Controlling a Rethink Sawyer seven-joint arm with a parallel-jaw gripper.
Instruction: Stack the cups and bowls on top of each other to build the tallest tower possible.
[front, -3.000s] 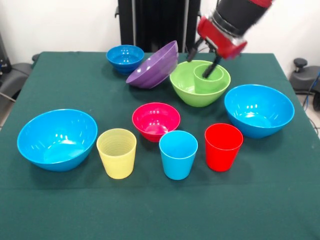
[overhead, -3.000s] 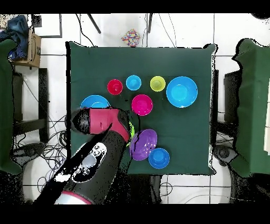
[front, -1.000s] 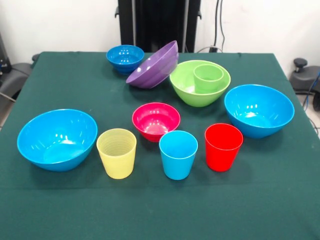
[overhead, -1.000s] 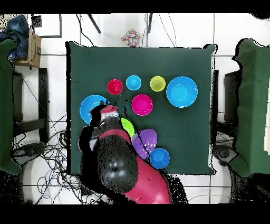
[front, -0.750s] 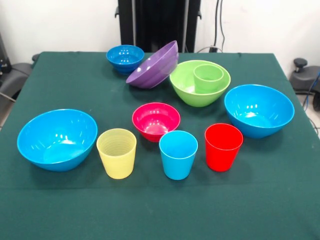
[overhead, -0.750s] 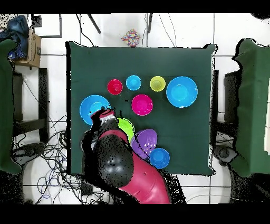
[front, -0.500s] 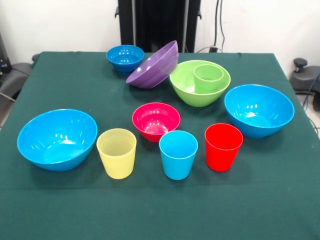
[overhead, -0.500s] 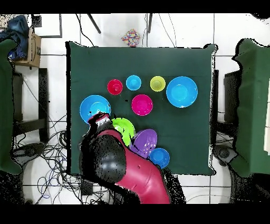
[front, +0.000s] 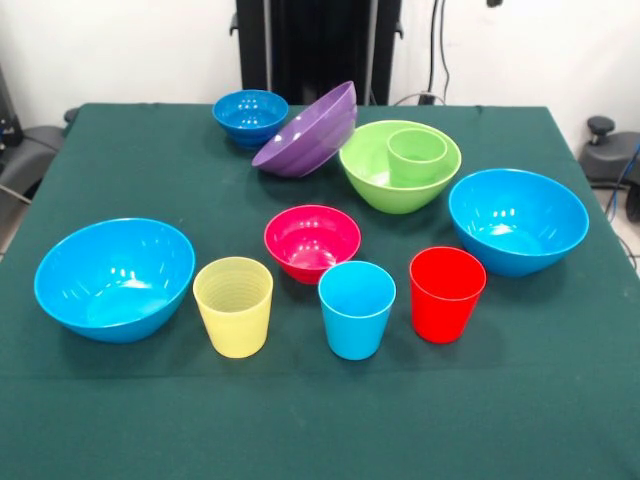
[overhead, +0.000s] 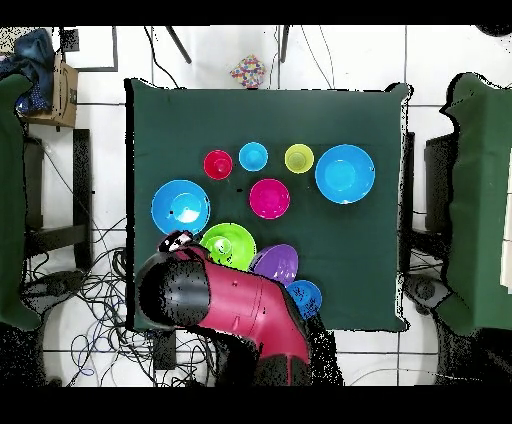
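The tower (front: 399, 165) is so far only the lime-green bowl with the green cup (front: 417, 156) standing upright inside it, just beside the gripper (overhead: 176, 241) in the overhead view. Every other bowl and cup holds nothing. The purple bowl (front: 308, 130) tilts on its side, leaning against the lime-green bowl and just beside the tower. The arm (overhead: 225, 310) is drawn back over the table (front: 560, 400) edge, partly covering the purple and dark blue bowls from above. Beyond the tower from the gripper stand the pink-red bowl (front: 312, 241), yellow cup (front: 233, 306), blue cup (front: 356, 309) and red cup (front: 446, 293), with open cloth past them. Whether the gripper is wide or narrow cannot be told.
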